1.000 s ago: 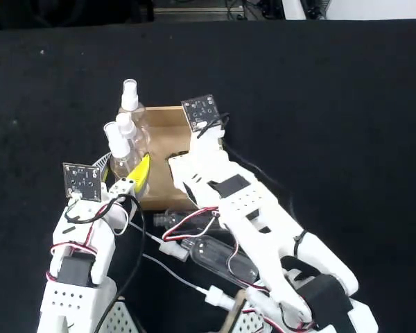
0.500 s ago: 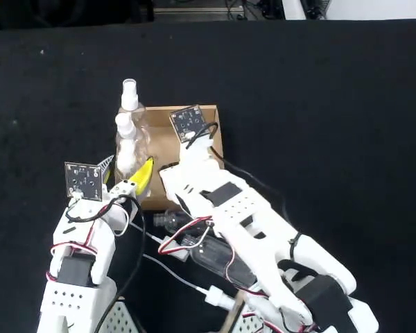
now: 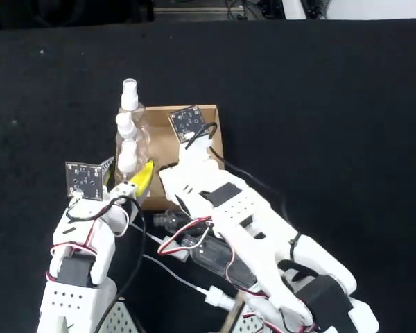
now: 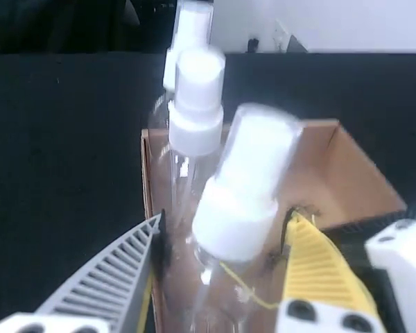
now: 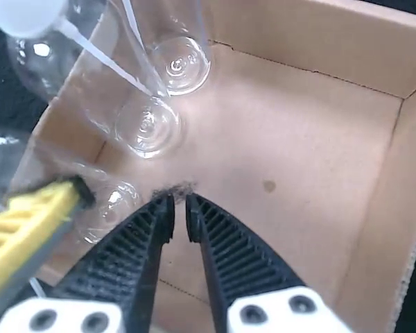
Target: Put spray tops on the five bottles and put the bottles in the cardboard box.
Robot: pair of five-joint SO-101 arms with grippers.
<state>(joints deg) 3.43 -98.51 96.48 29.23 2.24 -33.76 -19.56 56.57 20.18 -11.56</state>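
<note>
— Three bottles [image 3: 125,125] in the box [image 3: 165,142] now, or is the last one not down yet?

— Three, near enough. A second ago the third bottle [image 4: 239,201] leaned in my left gripper [image 4: 225,229], its white top tipped away from the row. Now it stands upright in line with the other two, and a touch lower than half a second ago. My right arm has drawn back from the far side of the box meanwhile.

— Have you let go of it?

— I am letting go now. My grey and yellow fingers [image 4: 312,270] sit one on each side of its body and are opening. My right gripper [image 5: 179,201] hangs over the box floor, its fingers all but together and nothing between them.

— What does that leave?

— Two of five, by my reckoning. From above I see an uncapped bottle [image 3: 168,220] lying on the table [image 3: 333,104] under my right arm. Something clear lies behind it, which I take for the other. A loose spray top [image 3: 215,298] with its tube lies nearer my base.

— And the wrist cameras?

— The right one looks down to the cardboard floor, where three round bases line one wall and my yellow finger touches the nearest. Whether that base rests on the floor yet, I cannot tell. The left one shows how my fingers flank the bottle, which the high view half hides.
</note>
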